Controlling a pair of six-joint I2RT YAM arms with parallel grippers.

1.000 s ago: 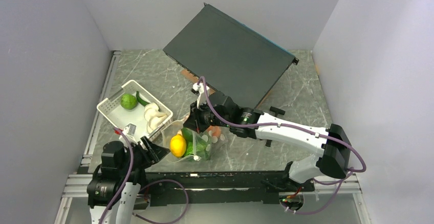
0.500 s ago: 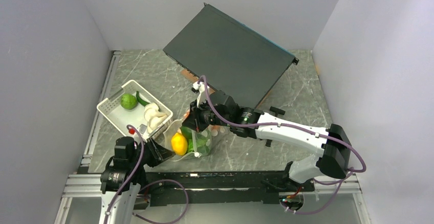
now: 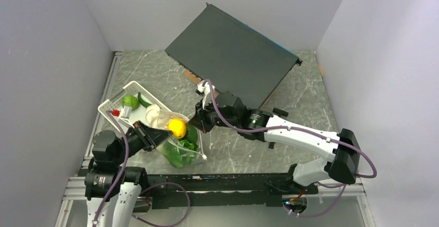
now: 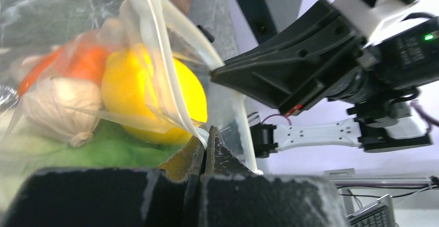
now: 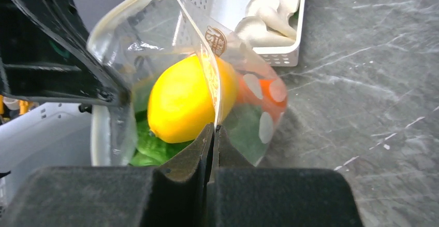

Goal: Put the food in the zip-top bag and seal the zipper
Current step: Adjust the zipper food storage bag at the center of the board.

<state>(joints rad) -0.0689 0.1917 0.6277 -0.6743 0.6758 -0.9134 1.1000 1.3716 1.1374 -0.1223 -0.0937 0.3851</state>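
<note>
**Marble table: bag hoisted and stretched between two claws**

Grey marble tabletop, pale walls, and a dark flat case [image 3: 233,56] leaning at the back. Against that, the change over the last second is plain. The dotted bag [image 3: 182,152] had been held by the right claw alone. It has since been drawn toward the white basket [image 3: 111,108] and tipped, and the lemon [image 3: 177,127] now rides high at its mouth. The left claw [image 3: 155,135] has swung up and in, and the right claw [image 3: 198,122] has barely moved, so the mouth is pulled wide between them.

My guess is this shakes the load down or readies the opening. Sealing looks some way off, because a green fruit [image 3: 129,101], a cucumber [image 3: 143,100] and mushrooms [image 3: 155,114] lie in the basket.

The overhead view hides both grips. The left wrist view shows that claw pressed together on a fold of the bag's rim. It also shows an orange [image 4: 77,64], a garlic bulb [image 4: 57,105] and lettuce [image 4: 103,152] packed behind the lemon. The right wrist view shows its own claw pinching the whitish zipper strip [image 5: 204,56], with the opposite lip bowed away, so the zipper is unsealed.
</note>
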